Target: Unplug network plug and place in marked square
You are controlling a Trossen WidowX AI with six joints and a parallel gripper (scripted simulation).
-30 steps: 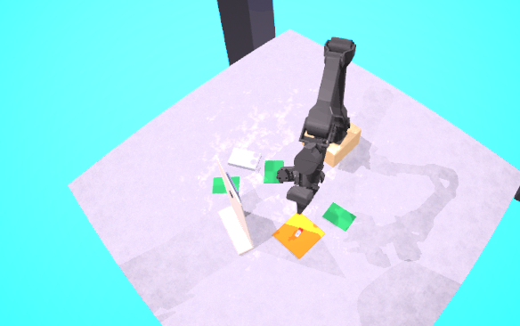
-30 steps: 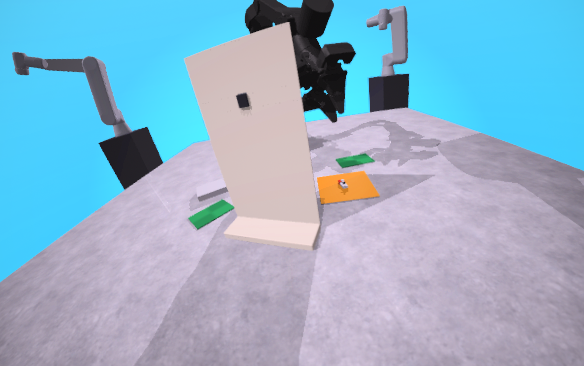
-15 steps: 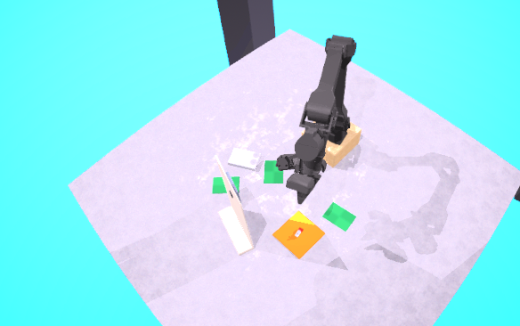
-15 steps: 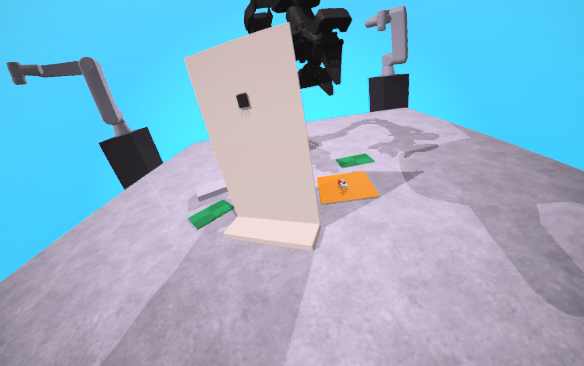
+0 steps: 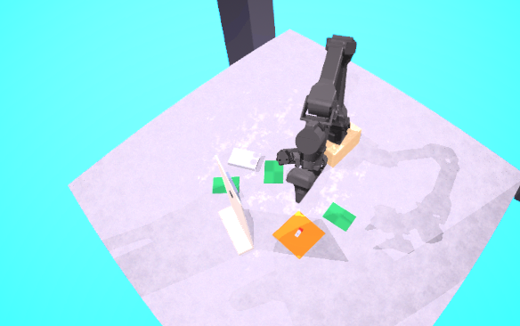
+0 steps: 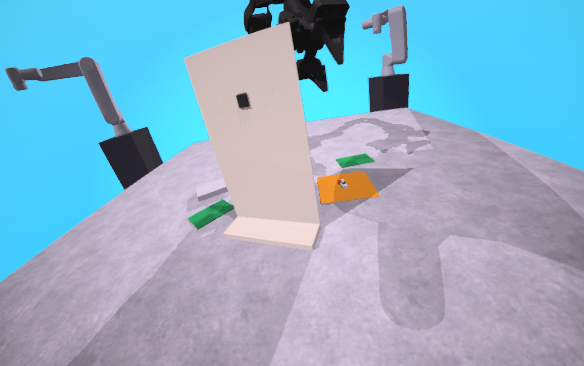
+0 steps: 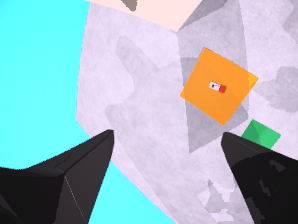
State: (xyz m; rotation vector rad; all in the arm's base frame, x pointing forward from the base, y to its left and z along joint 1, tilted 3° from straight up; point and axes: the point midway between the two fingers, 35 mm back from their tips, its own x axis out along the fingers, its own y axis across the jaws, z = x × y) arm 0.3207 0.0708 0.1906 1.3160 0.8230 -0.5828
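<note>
Orange square (image 5: 298, 234) on the table (image 5: 134, 178) has the little plug (image 5: 298, 232) lying right in its middle, below the gripper (image 5: 300, 196), which hangs up in the air touching nothing. From the outside view, the plug (image 6: 343, 183) sits on the square (image 6: 350, 192) beside the upright panel (image 6: 260, 150). Wrist view: fingers spread wide, nothing between them, plug (image 7: 217, 87) well beyond their tips.

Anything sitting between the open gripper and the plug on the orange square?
Nothing: in the top view, only bare table and the square's near corner separate the gripper from the plug.
</note>
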